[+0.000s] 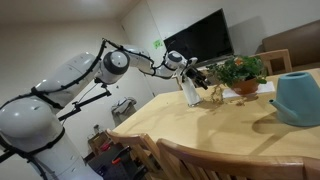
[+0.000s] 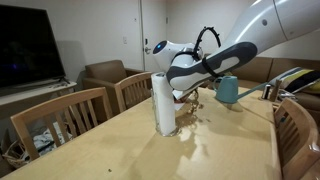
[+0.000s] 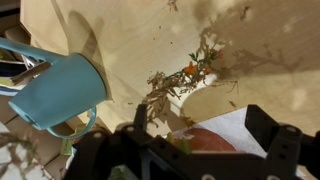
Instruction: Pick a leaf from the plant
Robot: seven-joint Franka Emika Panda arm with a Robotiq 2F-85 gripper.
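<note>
The plant (image 1: 241,70) is a small bush of green leaves in a low orange-brown pot (image 1: 244,89) on the wooden table. In the wrist view the pot's rim (image 3: 212,141) and a few green leaves (image 3: 183,143) show, low between my fingers. My gripper (image 1: 201,80) hangs just beside the plant, next to the white cylinder (image 1: 190,93). In the wrist view my gripper (image 3: 205,128) is open and empty, with the pot below it. In an exterior view my arm (image 2: 205,65) hides the plant.
A teal watering can (image 1: 297,98) stands beside the plant, also seen in the wrist view (image 3: 55,90) and an exterior view (image 2: 227,90). Dry twigs and leaf litter (image 3: 185,80) lie on the table. White paper (image 3: 245,122) lies under the pot. Wooden chairs (image 2: 60,118) ring the table.
</note>
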